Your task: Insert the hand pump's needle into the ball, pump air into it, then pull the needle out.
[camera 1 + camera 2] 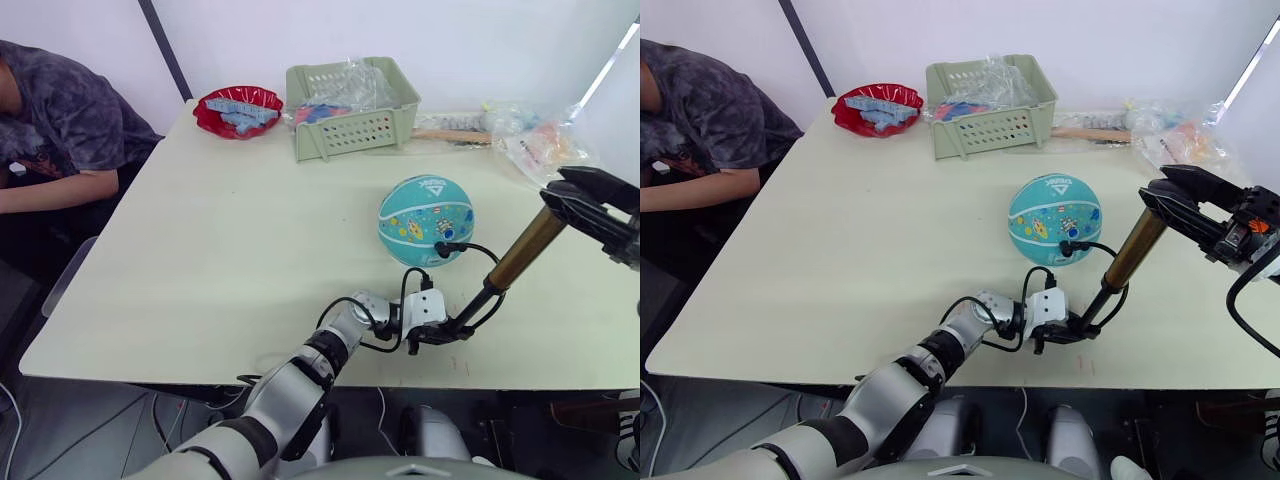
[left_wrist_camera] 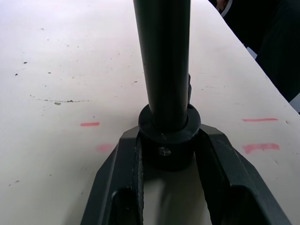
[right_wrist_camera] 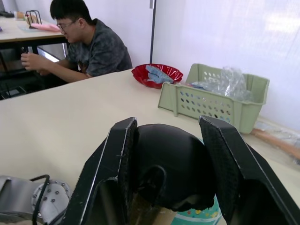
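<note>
Office or lab workroom: plain white walls, pale worktable [image 1: 200,260], person [image 3: 91,44] working at adjacent desk [image 3: 18,33].

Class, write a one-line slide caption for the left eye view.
Both grippers hold the hand pump, hose plugged into the teal ball.
</note>
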Tool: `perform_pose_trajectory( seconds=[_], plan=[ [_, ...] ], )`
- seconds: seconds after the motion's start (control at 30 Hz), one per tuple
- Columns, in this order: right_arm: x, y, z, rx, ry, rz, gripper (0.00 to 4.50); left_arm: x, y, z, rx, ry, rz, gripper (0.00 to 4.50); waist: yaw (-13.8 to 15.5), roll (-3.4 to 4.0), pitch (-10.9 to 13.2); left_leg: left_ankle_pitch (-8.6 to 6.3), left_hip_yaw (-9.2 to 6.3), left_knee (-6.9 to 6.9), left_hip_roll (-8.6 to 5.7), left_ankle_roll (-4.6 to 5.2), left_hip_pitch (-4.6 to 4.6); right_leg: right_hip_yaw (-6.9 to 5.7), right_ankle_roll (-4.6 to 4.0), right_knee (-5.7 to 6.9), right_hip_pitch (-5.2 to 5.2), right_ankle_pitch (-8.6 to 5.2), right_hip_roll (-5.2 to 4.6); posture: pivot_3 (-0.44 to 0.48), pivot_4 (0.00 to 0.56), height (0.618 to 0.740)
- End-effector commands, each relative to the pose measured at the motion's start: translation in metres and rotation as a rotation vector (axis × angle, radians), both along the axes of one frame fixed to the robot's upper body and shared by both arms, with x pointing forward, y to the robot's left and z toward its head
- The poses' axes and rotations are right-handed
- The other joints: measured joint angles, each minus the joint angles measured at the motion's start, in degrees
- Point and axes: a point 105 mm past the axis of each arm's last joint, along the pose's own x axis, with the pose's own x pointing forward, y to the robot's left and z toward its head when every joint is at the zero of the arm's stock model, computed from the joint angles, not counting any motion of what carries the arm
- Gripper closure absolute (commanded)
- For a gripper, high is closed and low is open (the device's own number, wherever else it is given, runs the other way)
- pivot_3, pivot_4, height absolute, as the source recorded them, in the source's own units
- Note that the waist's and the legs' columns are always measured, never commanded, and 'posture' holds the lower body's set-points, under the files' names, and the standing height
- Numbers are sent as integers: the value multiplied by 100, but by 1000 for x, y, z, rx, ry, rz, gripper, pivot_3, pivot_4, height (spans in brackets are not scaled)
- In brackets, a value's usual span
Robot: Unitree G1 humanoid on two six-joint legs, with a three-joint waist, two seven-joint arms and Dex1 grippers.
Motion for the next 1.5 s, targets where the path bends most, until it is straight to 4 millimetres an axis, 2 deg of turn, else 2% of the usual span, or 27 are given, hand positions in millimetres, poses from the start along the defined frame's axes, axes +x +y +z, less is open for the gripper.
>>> perform_pose_trajectory(
  seconds=[0.03,0.23,0.43,0.57,0.93,1.17,1.33,1.5],
  plan=[
    [-15,-10,41,42,-183,-52,2900,-26,40,-61,244,150,10,3392,0,3,2,0,2,0,-1,0,-2,0,0,-1,0,0,-1,0,150,738],
    [-11,3,-3,-24,-35,-32,2900,-26,40,-61,244,151,5,3392,3,0,0,0,0,0,0,0,0,-1,0,-2,1,0,2,0,150,738],
    [-11,11,-38,-35,48,-9,2900,-26,39,-60,242,150,7,3392,-7,-29,-25,0,-1,0,4,0,7,0,1,0,5,-1,6,0,150,738],
    [-9,18,-76,3,149,0,2900,-26,40,-60,241,151,13,3392,-8,-78,-75,0,-5,-5,7,0,9,-2,-1,0,5,-1,11,0,150,738],
    [-15,34,-142,34,289,18,2900,-26,40,-61,238,153,18,3392,-16,-100,-126,-1,-8,-9,16,-1,15,-3,-3,0,6,-3,17,0,150,738],
    [-19,47,-163,90,357,33,2900,-25,40,-60,239,152,20,3392,-18,-92,-134,-1,-8,-11,18,-1,17,-3,-6,1,6,-5,17,0,150,738],
    [-22,53,-165,112,373,42,2900,-25,39,-60,237,151,24,3392,-18,-85,-133,-1,-8,-13,18,-2,16,-4,-8,0,5,-6,16,0,150,738],
    [-20,47,-142,111,297,61,2900,-25,39,-60,239,150,24,3392,-16,-74,-128,-1,-8,-13,18,-2,16,-5,-9,0,5,-6,15,0,150,738]
  ],
)
